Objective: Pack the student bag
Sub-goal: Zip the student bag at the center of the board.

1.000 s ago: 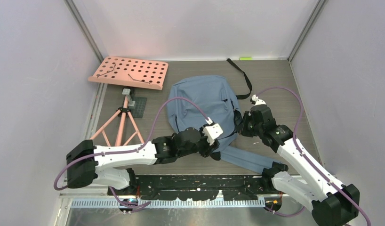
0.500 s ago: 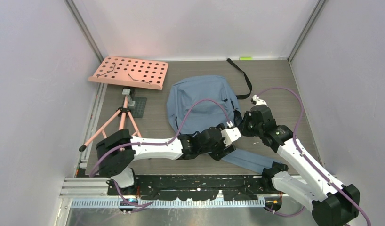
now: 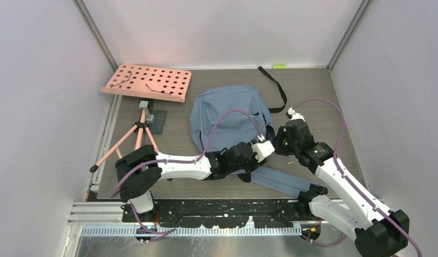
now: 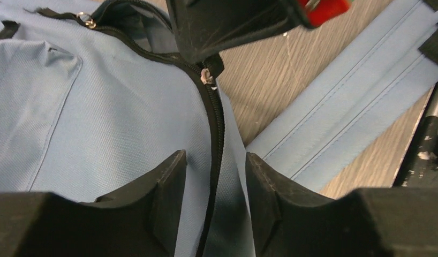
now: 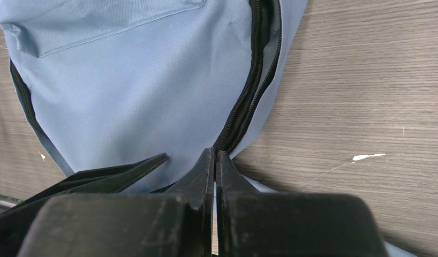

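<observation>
Top external view: my left claw (image 4: 214, 160) has swung right to the bag (image 3: 227, 115) on the tabletop (image 3: 324, 96), jaws apart astride its zip (image 4: 217, 115), meeting my closed right claw (image 5: 216, 155), so unzipping can likely start.

On my far left, a pink perforated board (image 3: 146, 82) sits tilted, its near edge over the grey head of a pink-legged tripod (image 3: 135, 140). A dark grey plate (image 3: 158, 121) lies flat just right of that head. A green tag (image 3: 279, 66) sits at the far wall. The table (image 3: 313, 91) is grey wood grain and carries a white fleck (image 5: 368, 157). A black slotted rail (image 3: 222, 206) runs along my near edge.
</observation>
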`<state>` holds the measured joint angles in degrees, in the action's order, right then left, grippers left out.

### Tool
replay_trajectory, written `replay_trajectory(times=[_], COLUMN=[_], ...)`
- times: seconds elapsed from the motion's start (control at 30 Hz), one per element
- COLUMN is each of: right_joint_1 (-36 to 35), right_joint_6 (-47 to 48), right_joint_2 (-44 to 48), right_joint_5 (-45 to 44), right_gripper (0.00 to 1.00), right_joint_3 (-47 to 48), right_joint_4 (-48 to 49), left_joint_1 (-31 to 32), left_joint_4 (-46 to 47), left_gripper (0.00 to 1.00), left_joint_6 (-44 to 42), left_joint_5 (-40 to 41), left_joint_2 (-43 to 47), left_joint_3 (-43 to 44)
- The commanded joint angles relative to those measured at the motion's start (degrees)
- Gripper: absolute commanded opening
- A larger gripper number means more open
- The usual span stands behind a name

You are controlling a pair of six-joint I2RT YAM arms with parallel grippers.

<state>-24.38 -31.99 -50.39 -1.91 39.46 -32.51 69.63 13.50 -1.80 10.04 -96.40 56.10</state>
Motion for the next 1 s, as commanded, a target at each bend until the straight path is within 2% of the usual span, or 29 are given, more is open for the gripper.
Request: replay_trajectory(times=[0.0, 0.13, 0.2, 0.33, 0.53, 0.97], right_joint_1=[-0.2, -0.2, -0.2, -0.1, 1.3, 6.0], right_joint_6=[-0.5, 0.7, 1.3, 2.4, 3.8, 8.0], right_joint_2=[0.2, -2.5, -5.1, -11.3, -14.7, -21.6], right_joint_5=[-3.2, -8.3, -10.8, -15.4, -21.0, -22.0], right_gripper=[0.0, 0.0, 0.0, 0.01, 0.0, 0.0], right_joint_3=[2.1, 6.3, 8.2, 10.6, 12.4, 18.2], right_joint_4=[1.6, 0.4, -0.6, -1.9, -1.9, 2.1], left_joint_1=[-1.0, -1.0, -0.9, -0.8, -0.6, 0.3], left_joint_4=[4.7, 5.0, 5.2, 5.3, 5.9, 6.2], left_gripper=[0.42, 0.07, 0.0, 0.0, 0.0, 0.0], left_joint_6=[-0.3, 1.4, 3.1, 5.3, 7.7, 9.3], left_joint_5=[0.0, -1.5, -1.9, -2.8, -2.1, -4.0], left_joint_2=[-1.8, -1.5, -1.1, -0.4, 2.0, 4.4], left_joint_3=[0.8, -0.1, -0.9, -3.5, -8.0, -10.6])
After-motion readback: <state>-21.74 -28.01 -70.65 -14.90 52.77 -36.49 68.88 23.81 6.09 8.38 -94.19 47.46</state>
